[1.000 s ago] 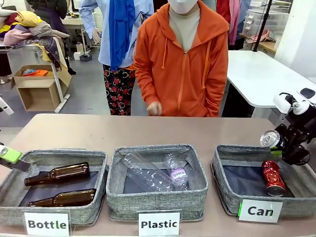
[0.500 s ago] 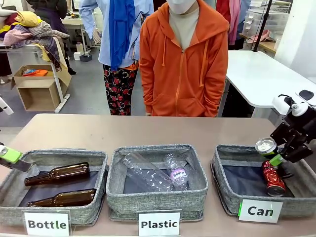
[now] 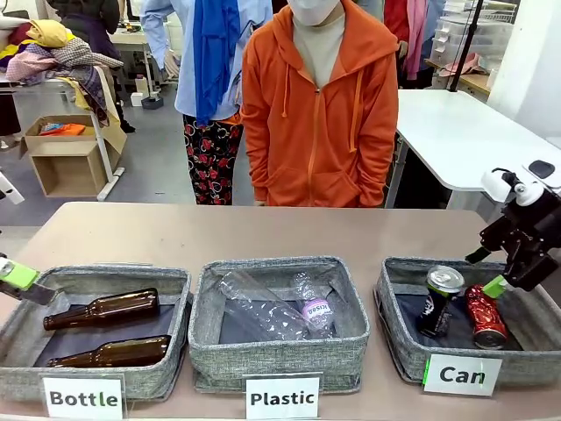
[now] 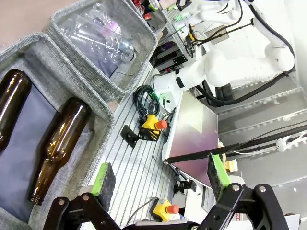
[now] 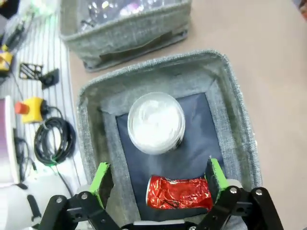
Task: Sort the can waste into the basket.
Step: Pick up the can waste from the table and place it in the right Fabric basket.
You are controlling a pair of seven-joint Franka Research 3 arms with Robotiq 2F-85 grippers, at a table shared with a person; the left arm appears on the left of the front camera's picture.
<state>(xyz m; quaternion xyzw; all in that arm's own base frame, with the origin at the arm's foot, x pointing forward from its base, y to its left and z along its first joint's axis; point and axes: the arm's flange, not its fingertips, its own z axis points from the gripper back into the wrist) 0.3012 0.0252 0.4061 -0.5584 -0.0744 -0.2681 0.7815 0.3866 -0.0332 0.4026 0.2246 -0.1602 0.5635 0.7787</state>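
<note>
Three grey baskets in a row on the table [image 3: 158, 230]. Rightmost, the basket [image 3: 399, 338] labelled "Can", holds both cans: black can [image 3: 437, 302] upright on the dark lining, crushed red can [image 3: 485, 316] lying just beside it. Right gripper [image 3: 491, 272] above the basket's right side, fingers spread, empty. Left gripper [image 4: 160, 179] off the table's edge, fingers spread, empty.

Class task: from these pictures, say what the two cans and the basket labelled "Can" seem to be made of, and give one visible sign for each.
Red can: thin shiny metal, probably aluminium; its wall is crumpled and glinting.
Black can: metal, with a bright silver top and a dark printed body.
Basket: grey woven fabric with visible weave and soft, rounded walls, plus a dark cloth lining.
</note>
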